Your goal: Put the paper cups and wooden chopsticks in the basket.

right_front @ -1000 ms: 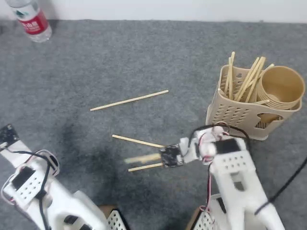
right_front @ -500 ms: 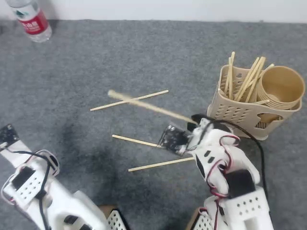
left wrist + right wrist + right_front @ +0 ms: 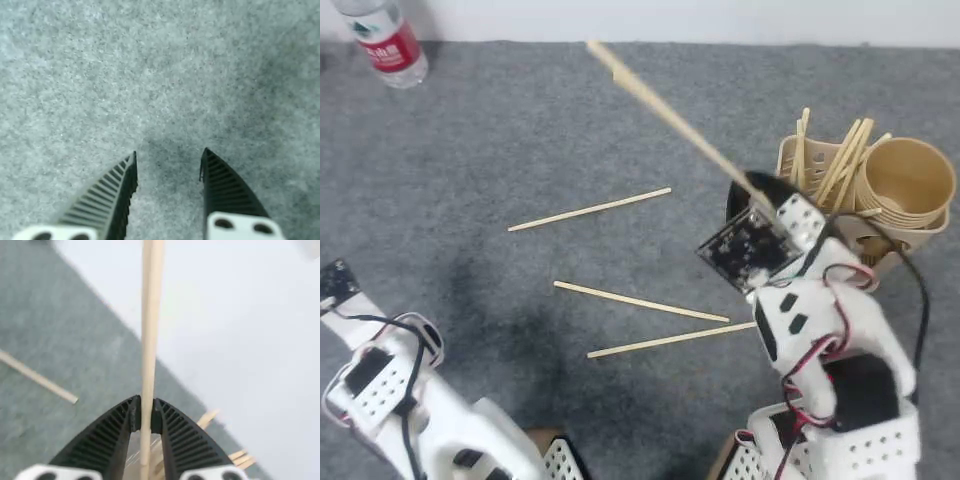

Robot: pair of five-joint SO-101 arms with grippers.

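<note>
Underneath everything lies a grey felt surface (image 3: 500, 120), and its far edge meets a white wall (image 3: 740, 18). A plastic water bottle (image 3: 384, 42) stands at the far left corner. A beige perforated basket (image 3: 918, 232) sits close to the right edge. It holds a stack of paper cups (image 3: 910, 180) on its right side and a bundle of wooden chopsticks (image 3: 844, 166) leaning upright on its left.

Three loose chopsticks lie on the felt towards the middle. One (image 3: 590, 209) is on its own farther back. The other two (image 3: 640, 300) (image 3: 670, 340) lie nearer the front edge, with their right ends close together beside the right arm (image 3: 820, 340).

The right gripper (image 3: 760, 200) is raised just beside the basket's left side. Its jaws are pinched on a held chopstick (image 3: 670, 115), which slants up and away towards the far edge. In the right wrist view, the gripper (image 3: 145, 407) clamps that chopstick (image 3: 150, 315) near its lower end.

The left arm (image 3: 380, 390) sits at the near left corner, well apart from every chopstick. The left gripper (image 3: 167, 160) has its jaws spread over plain felt.

Bare felt stretches from the bottle along the far edge to the basket, and also between the left arm and the loose chopsticks.
</note>
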